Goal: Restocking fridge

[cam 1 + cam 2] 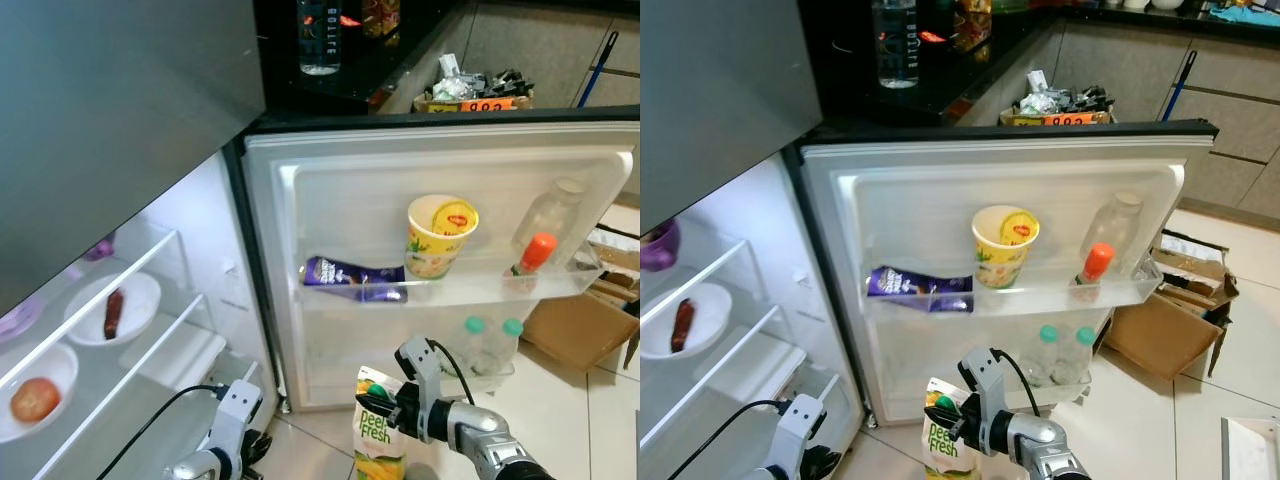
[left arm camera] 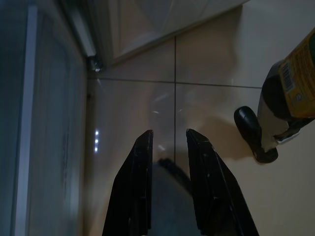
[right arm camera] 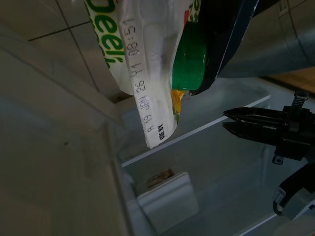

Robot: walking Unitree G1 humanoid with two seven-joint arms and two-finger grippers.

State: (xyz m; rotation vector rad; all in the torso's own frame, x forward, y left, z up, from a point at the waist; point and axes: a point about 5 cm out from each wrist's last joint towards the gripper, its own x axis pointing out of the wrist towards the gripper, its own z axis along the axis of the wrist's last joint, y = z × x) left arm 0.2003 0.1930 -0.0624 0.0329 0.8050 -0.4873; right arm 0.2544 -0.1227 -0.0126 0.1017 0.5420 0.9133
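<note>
- Juice pouch (image 1: 378, 432), green-capped and printed "peel fresh", hangs at 6 o'clock in the head view, clamped near its cap by the right gripper (image 1: 396, 410); holding it by the stiff top lets the soft body dangle clear of the floor.
- Fridge door (image 1: 440, 260) stands wide open just beyond it, its upper rack (image 1: 450, 290) holding a purple wrapper (image 1: 355, 278), a yellow cup (image 1: 440, 235) and an orange-capped bottle (image 1: 530, 255).
- Two green-capped bottles (image 1: 492, 345) sit in the lower rack at about 2 o'clock from the pouch, likely the nearest spot for it.
- Left gripper (image 2: 167, 162) idles low at 7 o'clock over the tiled floor (image 2: 211, 69), fingers slightly apart and holding nothing.
- Inner shelves at 9 o'clock carry a plate with a sausage (image 1: 113, 312) and a bowl with a tomato (image 1: 35, 398).
</note>
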